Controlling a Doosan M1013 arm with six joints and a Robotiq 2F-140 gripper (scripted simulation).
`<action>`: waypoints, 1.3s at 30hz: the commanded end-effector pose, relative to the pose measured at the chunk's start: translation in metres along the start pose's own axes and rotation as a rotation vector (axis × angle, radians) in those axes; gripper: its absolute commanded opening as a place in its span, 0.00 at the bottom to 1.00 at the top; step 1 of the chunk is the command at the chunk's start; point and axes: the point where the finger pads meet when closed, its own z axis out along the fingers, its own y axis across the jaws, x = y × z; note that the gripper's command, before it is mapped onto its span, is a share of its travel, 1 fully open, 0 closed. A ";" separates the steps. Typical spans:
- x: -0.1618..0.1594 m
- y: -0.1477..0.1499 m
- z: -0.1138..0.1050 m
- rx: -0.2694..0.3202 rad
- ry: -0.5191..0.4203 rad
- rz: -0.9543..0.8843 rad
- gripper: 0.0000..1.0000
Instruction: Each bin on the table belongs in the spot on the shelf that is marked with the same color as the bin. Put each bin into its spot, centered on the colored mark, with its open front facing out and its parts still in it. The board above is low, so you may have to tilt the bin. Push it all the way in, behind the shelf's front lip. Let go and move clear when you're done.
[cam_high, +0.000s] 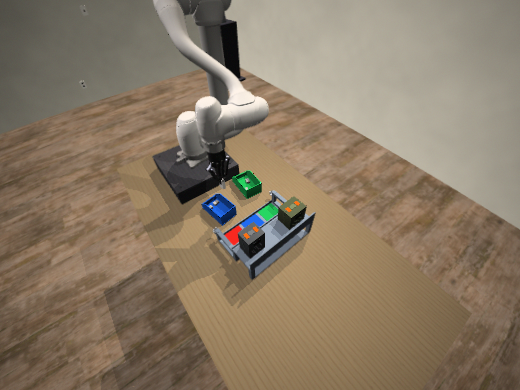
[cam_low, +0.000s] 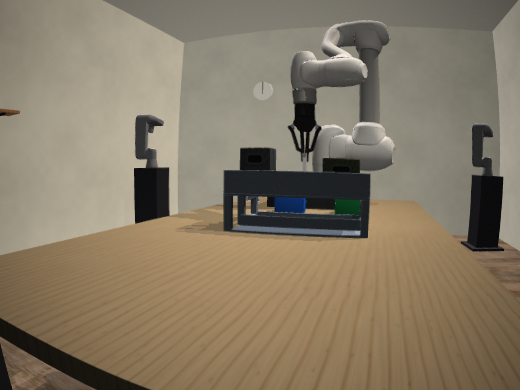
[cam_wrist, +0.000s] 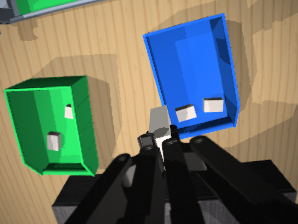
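Note:
The blue bin (cam_high: 219, 208) and the green bin (cam_high: 247, 185) sit on the table behind the grey shelf (cam_high: 265, 232). The shelf's lower board carries red (cam_high: 232, 235), blue (cam_high: 248, 223) and green (cam_high: 267, 212) marks. My gripper (cam_high: 222, 184) hangs above the table between the two bins, shut with nothing between its fingers. In the wrist view the closed fingertips (cam_wrist: 159, 125) point down beside the near corner of the blue bin (cam_wrist: 192, 75), and the green bin (cam_wrist: 52, 122) lies to the left. Each bin holds two small grey parts. From the front, the gripper (cam_low: 305, 162) stands above and behind the shelf (cam_low: 297, 202).
Two dark boxes (cam_high: 251, 239) (cam_high: 291, 211) stand on the shelf's top board. The robot's black base plate (cam_high: 192, 172) lies just behind the bins. Two small robot arms flank the table.

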 end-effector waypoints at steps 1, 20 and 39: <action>0.000 0.000 0.000 0.000 0.000 0.000 0.10; 0.000 0.000 0.000 0.000 0.000 0.000 0.24; 0.000 0.000 0.000 0.000 0.000 0.000 0.24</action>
